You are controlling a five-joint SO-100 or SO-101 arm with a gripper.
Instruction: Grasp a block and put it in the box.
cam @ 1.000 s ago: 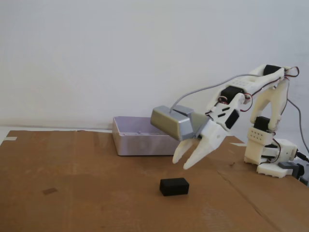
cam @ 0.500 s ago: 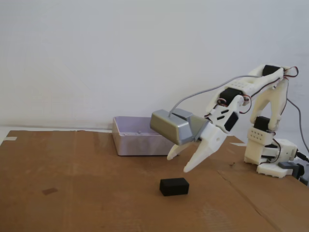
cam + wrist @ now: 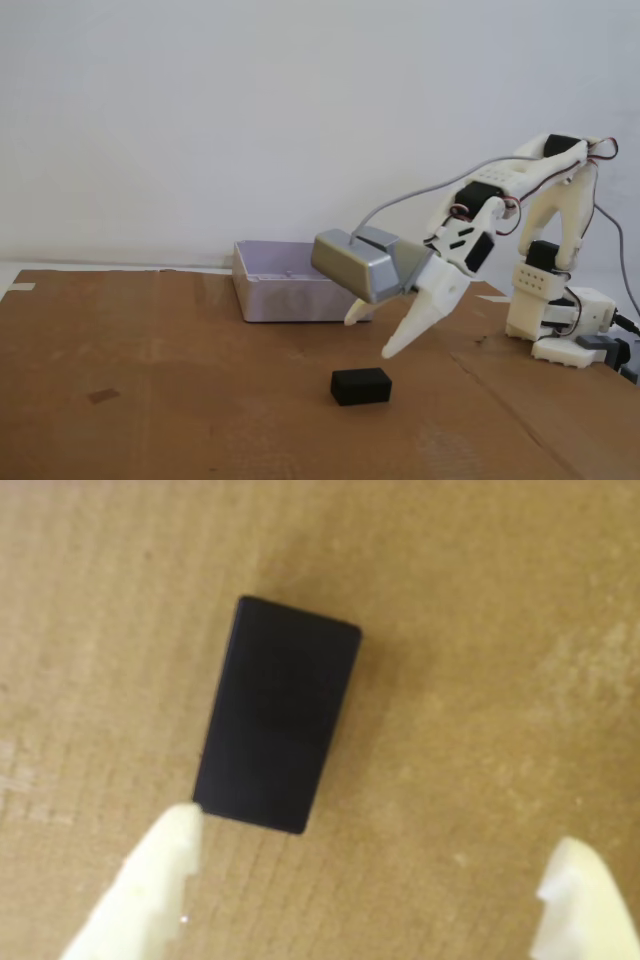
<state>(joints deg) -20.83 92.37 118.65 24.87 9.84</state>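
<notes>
Now that your white two-finger pincer (image 3: 366, 331) has spread wider than a second ago, it can straddle the small matte black rectangular block (image 3: 361, 385) (lying free on the brown cardboard bench (image 3: 180, 400), right of centre). It gapes wide, holding nothing and touching nothing, above the block.

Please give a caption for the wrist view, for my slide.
Open hand hovering above the black block lying on brown cardboard.
</notes>
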